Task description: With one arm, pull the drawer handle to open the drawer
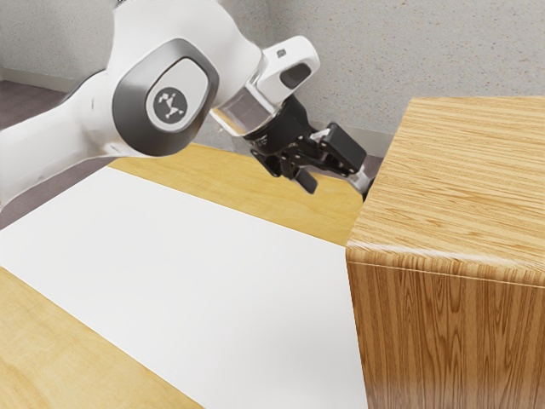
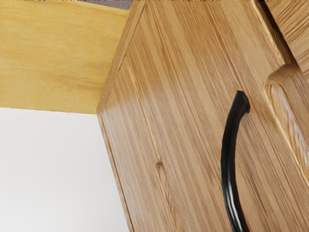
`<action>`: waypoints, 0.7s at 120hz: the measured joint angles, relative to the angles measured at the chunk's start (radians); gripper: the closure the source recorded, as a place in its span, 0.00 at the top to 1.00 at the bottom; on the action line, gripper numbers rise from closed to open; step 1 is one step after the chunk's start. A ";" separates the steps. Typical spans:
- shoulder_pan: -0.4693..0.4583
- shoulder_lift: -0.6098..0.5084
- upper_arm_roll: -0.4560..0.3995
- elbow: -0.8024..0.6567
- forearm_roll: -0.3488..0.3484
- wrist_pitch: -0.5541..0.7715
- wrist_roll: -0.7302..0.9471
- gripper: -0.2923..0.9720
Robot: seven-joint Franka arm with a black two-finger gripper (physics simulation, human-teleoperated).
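A light wooden cabinet [image 1: 460, 247] stands at the exterior view's right, its drawer side turned away from that camera. My black gripper [image 1: 336, 169] hovers right beside the cabinet's far upper corner, fingers apart and holding nothing. The wrist view looks closely at the wooden drawer front [image 2: 183, 145], which carries a curved black handle [image 2: 231, 169]. The handle lies just ahead of my hand, with nothing touching it. I cannot tell from these views how far the drawer stands out.
A white mat [image 1: 179, 273] covers the middle of the wooden tabletop [image 1: 247, 183]. A second carved wooden panel [image 2: 289, 101] adjoins the drawer front. A grey wall rises behind the table.
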 joint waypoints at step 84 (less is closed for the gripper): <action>0.085 0.014 -0.048 0.004 0.002 0.040 0.003 0.77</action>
